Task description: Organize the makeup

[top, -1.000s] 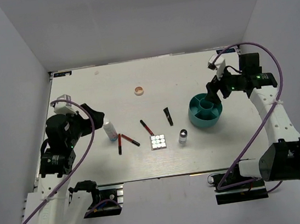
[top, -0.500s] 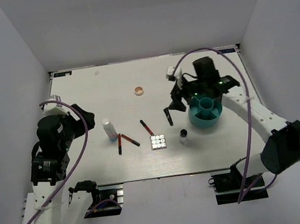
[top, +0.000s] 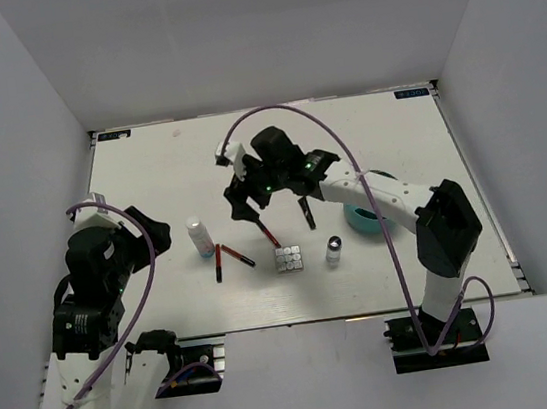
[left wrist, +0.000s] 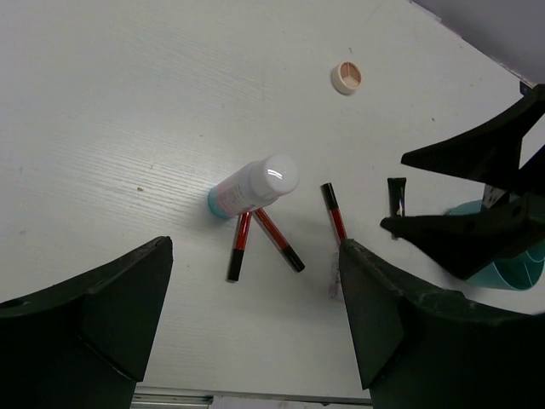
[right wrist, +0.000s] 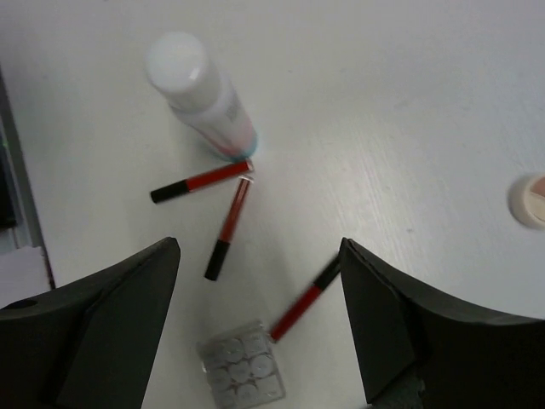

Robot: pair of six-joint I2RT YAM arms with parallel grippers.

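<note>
- The right gripper (right wrist: 258, 247) hung well above the middle of the table (top: 148, 171). Its fingers (right wrist: 111, 332) were spread wide and held nothing.
- Nearest to them, in the wrist view, lay a lone red-and-black pencil (right wrist: 302, 302), blurred, just inside the right-hand finger. Its long axis slanted across the gap, from the square palette (right wrist: 243, 375) up toward that finger. A straight closing stroke would probably have met it at an angle, so the wrist likely needed a turn first.
- Further out toward the other finger lay a second pencil (right wrist: 228, 228) and a third pencil (right wrist: 200, 181). Their red ends nearly met at the foot of the white bottle (right wrist: 200, 94), which stood upright.
- The left gripper (left wrist: 255, 247) was open just as wide and also empty. It stood off at the left side of the table, looking down on the bottle and the pair of pencils beside it.
- That pair lay on the left arm's side, but the right arm was stretched directly above the cluster. It was plainly the nearer arm for the lone pencil.
- To the right of the palette stood the silver-capped vial (top: 333, 249), with the black tube (top: 307, 212) lying just beyond it.
- The round peach compact (left wrist: 347, 77) sat alone toward the far side.
- The teal tub (top: 361, 217) was mostly hidden behind the right arm in the overhead view, and its compartments could not be read.
</note>
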